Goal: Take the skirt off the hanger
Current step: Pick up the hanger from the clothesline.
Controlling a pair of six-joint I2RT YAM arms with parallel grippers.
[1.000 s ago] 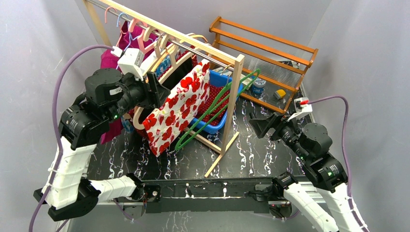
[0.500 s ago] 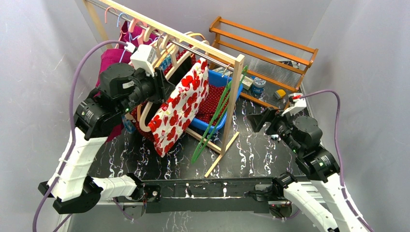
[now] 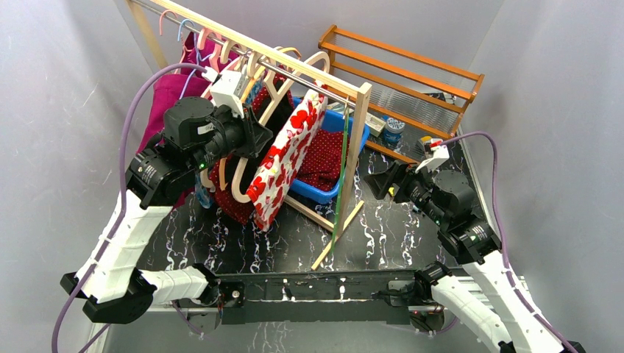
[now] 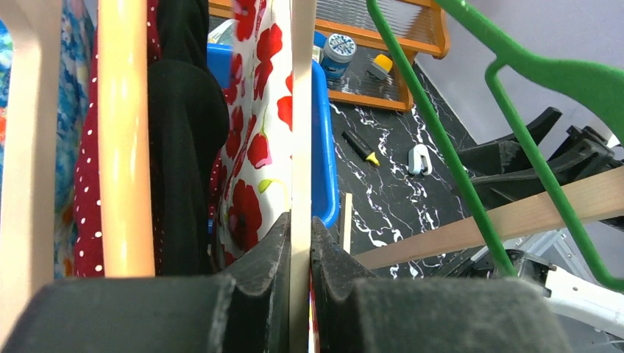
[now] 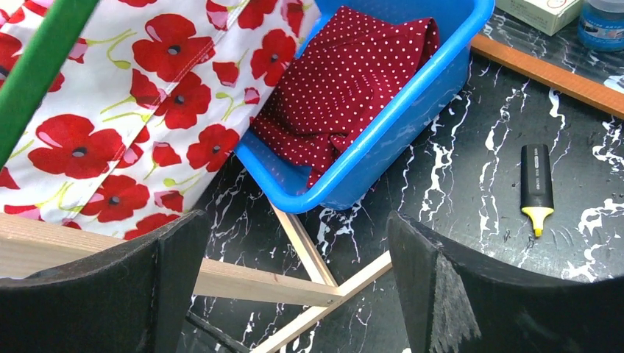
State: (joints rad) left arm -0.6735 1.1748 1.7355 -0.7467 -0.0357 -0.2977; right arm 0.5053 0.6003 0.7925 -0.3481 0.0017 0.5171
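Note:
The skirt (image 3: pixel 285 163), white with red poppies, hangs on a cream wooden hanger (image 3: pixel 237 184) in front of the wooden clothes rail (image 3: pixel 294 62). My left gripper (image 3: pixel 257 140) is shut on that hanger. In the left wrist view its jaws (image 4: pixel 300 220) pinch the cream bar (image 4: pixel 302 110), with the skirt (image 4: pixel 257 147) just to the left. My right gripper (image 3: pixel 379 184) is open and empty, right of the rail's end post. In the right wrist view (image 5: pixel 294 272) the skirt (image 5: pixel 110 125) hangs at the upper left, apart from the fingers.
A green hanger (image 3: pixel 342 176) dangles from the rail's right end. A blue basket (image 5: pixel 397 125) holding red dotted cloth (image 5: pixel 346 81) sits under the rail. The rail's floor braces (image 5: pixel 309 272) lie below my right gripper. A wooden shelf rack (image 3: pixel 412 73) stands behind. A highlighter (image 5: pixel 537 187) lies on the table.
My left gripper has moved right and closed on the hanger. The green hanger has swung down to vertical. My right gripper has moved left toward the rail post.

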